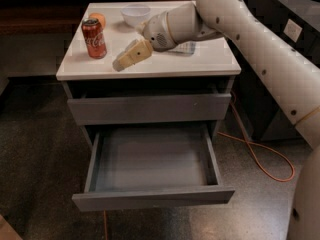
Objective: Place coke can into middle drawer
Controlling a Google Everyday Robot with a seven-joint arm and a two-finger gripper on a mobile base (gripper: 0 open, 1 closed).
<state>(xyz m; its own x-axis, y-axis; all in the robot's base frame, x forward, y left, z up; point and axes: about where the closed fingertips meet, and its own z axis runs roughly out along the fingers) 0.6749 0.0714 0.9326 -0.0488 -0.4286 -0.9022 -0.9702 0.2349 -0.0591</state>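
The coke can (94, 38), red with white script, stands upright on the white cabinet top (165, 66) near its left edge. My gripper (123, 61) hovers low over the top, a little right of and in front of the can, pointing down-left toward it, not touching it. The middle drawer (150, 198) is pulled far out below a closed grey drawer front (150, 108). Its inside (152, 156) holds nothing.
A round orange fruit (99, 18) sits right behind the can. A white bowl (136, 14) stands at the back of the top. A pale flat packet (186, 48) lies under my arm. An orange cable (262, 159) runs over the floor at right, beside a dark cabinet (265, 54).
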